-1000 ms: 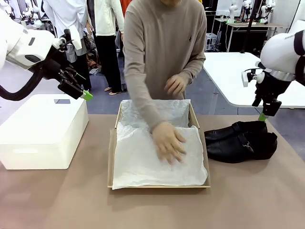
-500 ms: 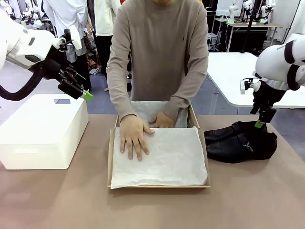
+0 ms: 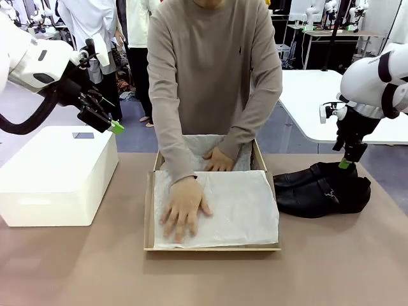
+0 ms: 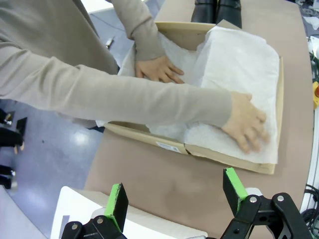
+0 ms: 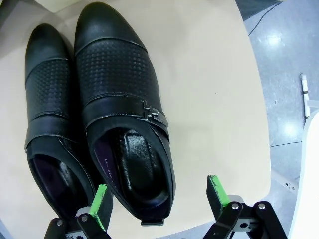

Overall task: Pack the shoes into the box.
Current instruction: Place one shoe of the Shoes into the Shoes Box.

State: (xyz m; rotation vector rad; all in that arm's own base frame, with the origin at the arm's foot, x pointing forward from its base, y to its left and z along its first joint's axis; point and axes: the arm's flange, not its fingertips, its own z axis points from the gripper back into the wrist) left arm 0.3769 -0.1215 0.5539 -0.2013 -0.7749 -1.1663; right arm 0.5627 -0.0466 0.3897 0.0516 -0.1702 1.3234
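Observation:
The shoes (image 3: 322, 188), a glossy black pair, lie side by side on the table right of the box (image 3: 148, 210). My right gripper (image 3: 346, 164) hangs open just above their heel end. From the right wrist the shoes (image 5: 114, 89) point away, and my open right gripper (image 5: 158, 191) straddles the heel of the buckled one without touching it. The brown cardboard box is lined with white tissue paper (image 3: 242, 204), which the person's hands (image 3: 185, 210) press flat. My left gripper (image 3: 115, 127) is open and empty over the white box; in its wrist view the left gripper (image 4: 176, 191) faces the box (image 4: 149, 137).
A large white box (image 3: 57, 172) stands at the table's left under my left arm. The person leans over the far edge, with both forearms above the cardboard box. A white table (image 3: 319, 95) stands behind at the right. Bare tabletop runs along the near edge.
The person's hand has slid across the tissue to the box's near left. My right gripper has come down and slightly left toward the shoes' heels. The left arm has not moved.

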